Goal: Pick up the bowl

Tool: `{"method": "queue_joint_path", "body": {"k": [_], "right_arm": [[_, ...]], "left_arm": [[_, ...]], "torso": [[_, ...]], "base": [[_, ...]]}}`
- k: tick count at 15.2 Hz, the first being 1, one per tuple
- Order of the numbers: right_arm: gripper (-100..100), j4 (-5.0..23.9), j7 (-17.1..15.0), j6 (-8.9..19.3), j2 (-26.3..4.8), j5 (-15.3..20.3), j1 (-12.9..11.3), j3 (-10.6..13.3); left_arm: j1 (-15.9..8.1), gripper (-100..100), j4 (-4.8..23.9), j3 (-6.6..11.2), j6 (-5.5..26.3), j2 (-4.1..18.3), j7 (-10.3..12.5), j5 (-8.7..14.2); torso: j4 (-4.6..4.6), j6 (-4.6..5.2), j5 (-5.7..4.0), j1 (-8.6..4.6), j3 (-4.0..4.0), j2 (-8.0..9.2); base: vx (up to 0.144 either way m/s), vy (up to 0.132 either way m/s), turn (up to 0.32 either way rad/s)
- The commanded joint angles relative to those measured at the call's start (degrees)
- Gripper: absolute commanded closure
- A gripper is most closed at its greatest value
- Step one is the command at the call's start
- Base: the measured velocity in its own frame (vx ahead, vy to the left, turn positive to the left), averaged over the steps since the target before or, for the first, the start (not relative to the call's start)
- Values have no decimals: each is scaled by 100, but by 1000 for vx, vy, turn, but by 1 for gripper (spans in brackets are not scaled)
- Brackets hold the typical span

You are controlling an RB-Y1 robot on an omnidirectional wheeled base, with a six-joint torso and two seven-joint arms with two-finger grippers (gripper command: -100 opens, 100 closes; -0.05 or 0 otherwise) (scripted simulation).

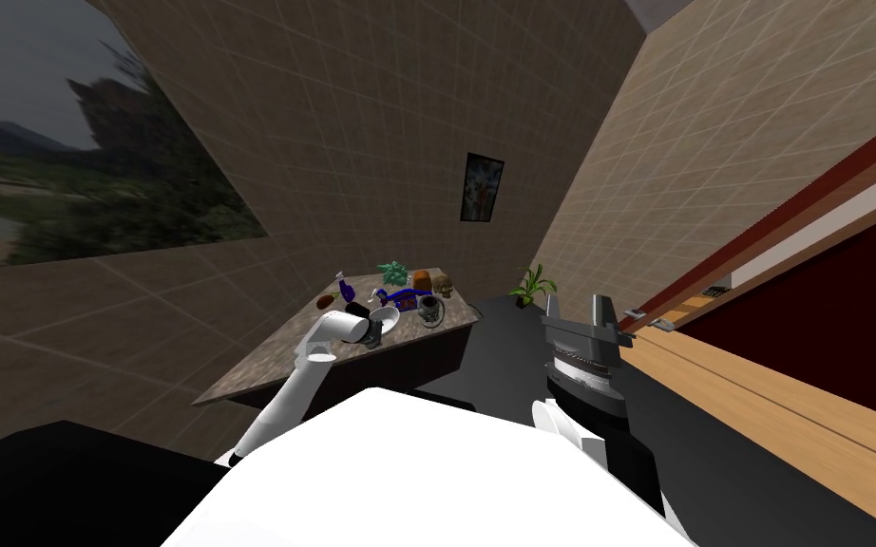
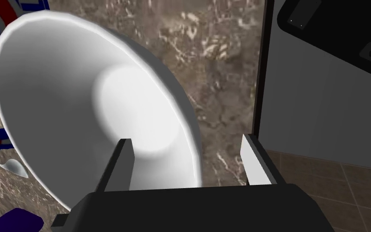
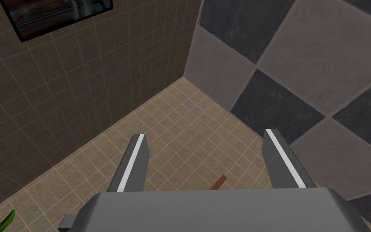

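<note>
Since the white bowl [image 2: 80, 112] sits on the brown counter [image 2: 221, 88], the left gripper [image 2: 185, 139] is right at it, wide open. One finger [image 2: 121, 165] is inside the rim and one outside, ready to pinch. The right gripper [image 1: 578, 311] hangs in the air, wide open and empty, out of the way.

The head camera sits high on the robot and looks steeply down and forward through a wide, rolled lens, so the brown marbled stone surface [image 1: 246, 375] lies slanted and some way off, with the plain white round bowl [image 1: 386, 320] small upon it. The left wrist camera rides on that hand and looks along the left pincer [image 2: 186, 139] from very near; these two views share the bowl and the surface. The right wrist camera looks along the raised right pincer [image 1: 577, 306], facing away from the surface toward a tiled wall.
</note>
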Motion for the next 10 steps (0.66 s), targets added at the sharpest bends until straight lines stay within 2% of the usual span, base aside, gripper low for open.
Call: {"method": "queue_joint_path", "body": {"k": [1, 4, 5, 9, 10], "right_arm": [[0, 0, 0, 0, 0, 0, 0, 0], [0, 0, 0, 0, 0, 0, 0, 0], [0, 0, 0, 0, 0, 0, 0, 0], [0, 0, 0, 0, 0, 0, 0, 0], [0, 0, 0, 0, 0, 0, 0, 0]], "left_arm": [[0, 100, 0, 0, 0, 0, 0, 0], [8, 100, 5, -5, 10, -7, 4, 6], [22, 100, -161, 18, 136, 19, 52, 38], [51, 100, -453, 57, 390, 57, 145, 114], [35, 100, -337, 50, 290, 48, 104, 96]], "torso": [[0, 0, 0, 0, 0, 0], [3, 4, -4, 3, -2, -7], [3, 4, -5, 3, -3, -9], [9, 5, -9, 4, 0, -9], [10, 5, -10, 2, 2, -8]], "base": [[0, 0, 0], [-2, -1, 4], [3, 5, 10], [11, 11, 12], [7, 5, 6]]}}
